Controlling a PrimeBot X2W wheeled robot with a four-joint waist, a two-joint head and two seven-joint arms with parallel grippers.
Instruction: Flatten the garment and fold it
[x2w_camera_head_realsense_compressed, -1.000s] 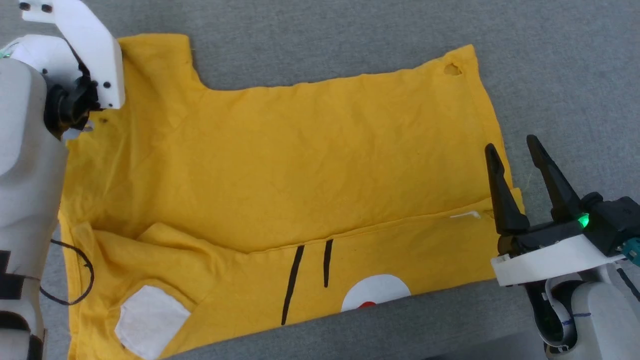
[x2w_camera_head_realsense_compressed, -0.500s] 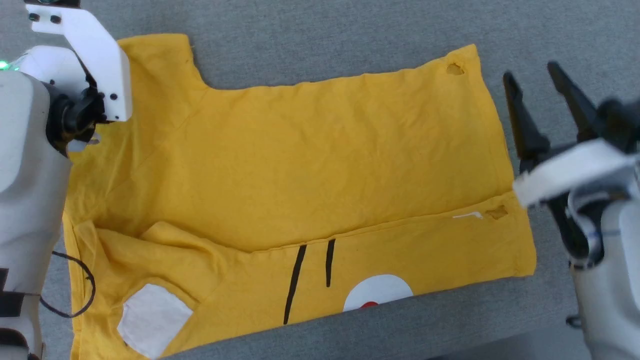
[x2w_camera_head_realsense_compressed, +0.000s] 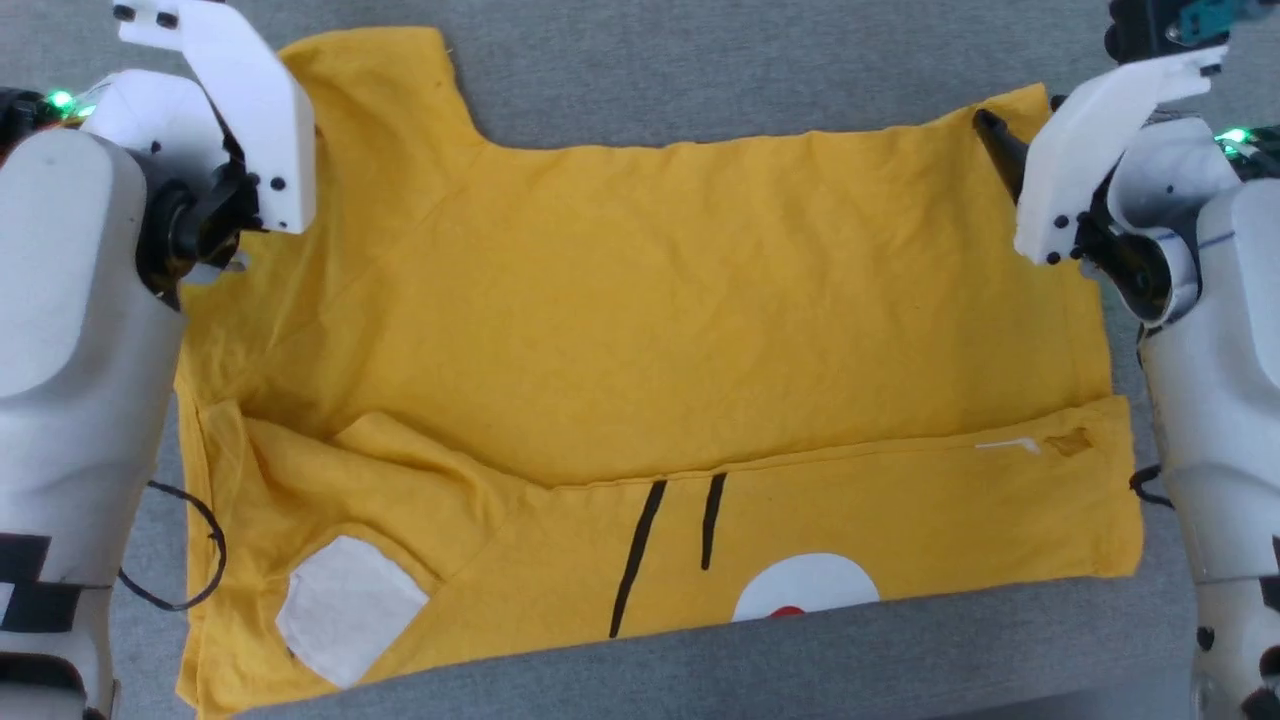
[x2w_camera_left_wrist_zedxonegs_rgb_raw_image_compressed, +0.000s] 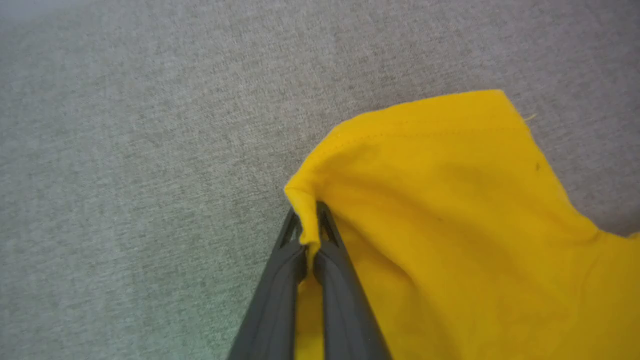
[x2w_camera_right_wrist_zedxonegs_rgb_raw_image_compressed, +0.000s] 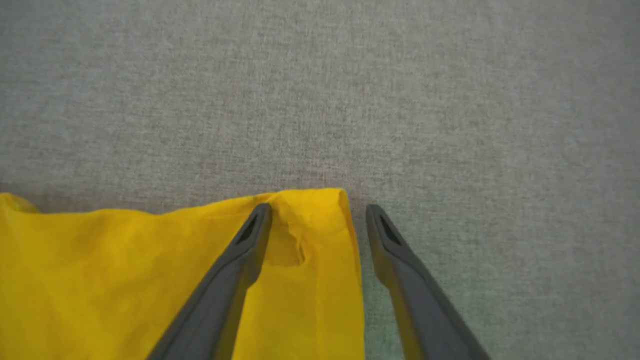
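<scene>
The garment (x2w_camera_head_realsense_compressed: 640, 310), a bright yellow T-shirt, lies spread on the grey surface. Its near edge is folded over and shows two black stripes (x2w_camera_head_realsense_compressed: 670, 540), white patches and a red dot. My left gripper (x2w_camera_left_wrist_zedxonegs_rgb_raw_image_compressed: 309, 222) is shut on the hem of the far left sleeve (x2w_camera_left_wrist_zedxonegs_rgb_raw_image_compressed: 425, 165), and the pinched fabric is bunched up between its tips. My right gripper (x2w_camera_right_wrist_zedxonegs_rgb_raw_image_compressed: 320, 212) is open and straddles the garment's far right corner (x2w_camera_right_wrist_zedxonegs_rgb_raw_image_compressed: 310, 200): one finger rests on the cloth and the other on the bare surface. In the head view one right finger (x2w_camera_head_realsense_compressed: 1000, 150) shows at that corner.
Grey fabric surface (x2w_camera_head_realsense_compressed: 720, 70) runs all around the garment. My pale forearms flank it at the left (x2w_camera_head_realsense_compressed: 70, 330) and right (x2w_camera_head_realsense_compressed: 1210, 380). A black cable loop (x2w_camera_head_realsense_compressed: 200, 560) hangs beside the left arm. A small hole (x2w_camera_right_wrist_zedxonegs_rgb_raw_image_compressed: 285, 250) marks the cloth near the right corner.
My right arm has swung from the garment's near right hem to its far right corner, still open. My left gripper has shut on the sleeve hem. The head camera has shifted slightly.
</scene>
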